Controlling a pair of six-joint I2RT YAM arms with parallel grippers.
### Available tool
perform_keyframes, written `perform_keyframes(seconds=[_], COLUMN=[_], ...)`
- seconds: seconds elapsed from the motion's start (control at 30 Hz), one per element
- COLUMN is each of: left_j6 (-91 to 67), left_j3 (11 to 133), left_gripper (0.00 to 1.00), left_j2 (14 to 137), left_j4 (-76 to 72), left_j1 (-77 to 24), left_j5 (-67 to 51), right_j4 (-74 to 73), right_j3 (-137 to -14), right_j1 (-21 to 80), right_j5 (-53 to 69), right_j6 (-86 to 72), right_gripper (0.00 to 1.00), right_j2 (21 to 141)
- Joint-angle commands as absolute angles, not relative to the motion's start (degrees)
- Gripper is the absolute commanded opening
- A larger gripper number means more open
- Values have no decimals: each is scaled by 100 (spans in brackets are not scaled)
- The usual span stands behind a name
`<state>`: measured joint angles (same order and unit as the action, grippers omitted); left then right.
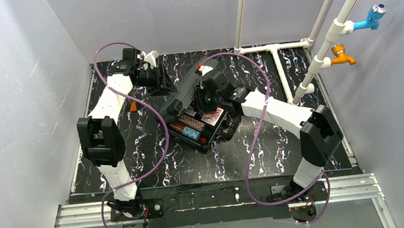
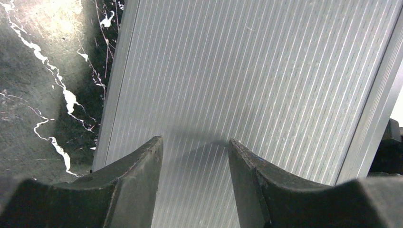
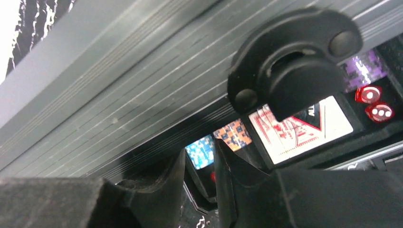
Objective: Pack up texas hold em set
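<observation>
The black case of the texas hold em set lies mid-table with its ribbed lid partly raised and leaning over the base. Inside show brown chips, blue chips and a card deck. My left gripper is behind the lid. In its wrist view the jaws stand open, tips against the lid's ribbed outside. My right gripper is at the lid's front edge. Its narrowly parted jaws sit under the lid, near a latch, holding nothing. Beyond them lie the deck, purple chips and red dice.
A small orange object lies on the black marbled table beside the left arm. A white pipe frame stands at the back right, with a blue tap and an orange tap. Grey walls close in the sides.
</observation>
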<state>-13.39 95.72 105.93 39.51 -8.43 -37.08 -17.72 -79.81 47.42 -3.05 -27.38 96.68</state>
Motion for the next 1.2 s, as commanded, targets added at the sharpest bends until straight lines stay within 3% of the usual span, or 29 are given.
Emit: perform_keyframes(seconds=[0.0, 0.53, 1.17], left_j6=[-1354, -1599, -1600], left_j3=[9291, 8423, 8332], left_gripper=[51, 50, 50], left_j2=[10277, 10100, 10160], left_j4=[4286, 3888, 3854], left_j1=[-1111, -1696, -1865], left_j5=[-3607, -3297, -3171], right_j4=[-1197, -1135, -1617], right_j3=[-7638, -6773, -6618], right_j1=[4772, 4772, 4772], right_j5=[-308, -402, -894], right_j6=[-2947, -3032, -2828], right_gripper=[37, 37, 40], right_j2=[9374, 9061, 8752])
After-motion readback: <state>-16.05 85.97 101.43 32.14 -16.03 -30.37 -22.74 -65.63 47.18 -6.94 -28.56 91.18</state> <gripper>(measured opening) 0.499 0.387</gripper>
